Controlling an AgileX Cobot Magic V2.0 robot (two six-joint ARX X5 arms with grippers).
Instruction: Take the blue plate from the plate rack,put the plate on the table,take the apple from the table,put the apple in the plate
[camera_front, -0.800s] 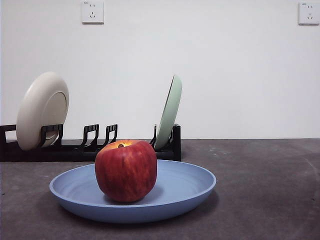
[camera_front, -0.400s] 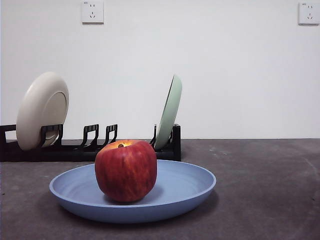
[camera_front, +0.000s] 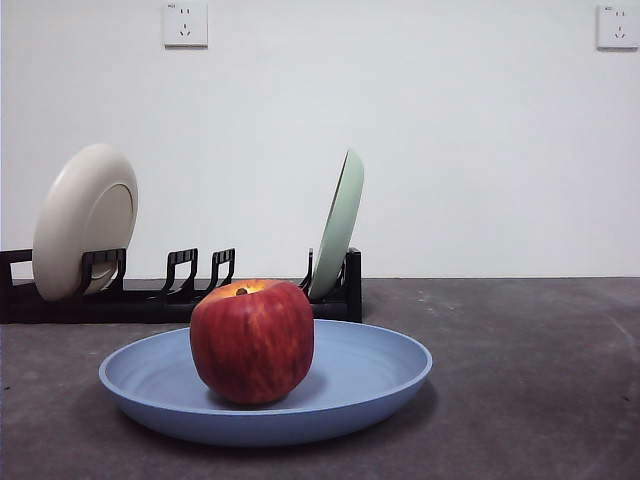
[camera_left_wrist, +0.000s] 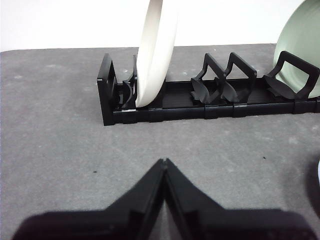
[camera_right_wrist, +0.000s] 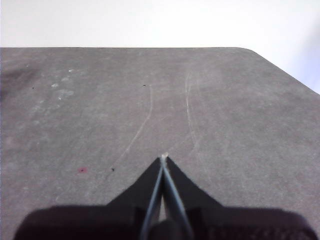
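The red apple (camera_front: 251, 341) sits inside the blue plate (camera_front: 370, 385), which lies flat on the dark grey table (camera_front: 530, 380) in the front view. The black plate rack (camera_front: 180, 295) stands behind them; it also shows in the left wrist view (camera_left_wrist: 210, 102). My left gripper (camera_left_wrist: 164, 162) is shut and empty, held back from the rack's end post. My right gripper (camera_right_wrist: 163, 159) is shut and empty over bare table (camera_right_wrist: 150, 100). Neither gripper shows in the front view.
A cream-white plate (camera_front: 85, 215) stands at the rack's left end, also in the left wrist view (camera_left_wrist: 157, 50). A pale green plate (camera_front: 340, 225) stands at the rack's right end (camera_left_wrist: 300, 40). The table's rounded corner (camera_right_wrist: 250, 50) shows in the right wrist view.
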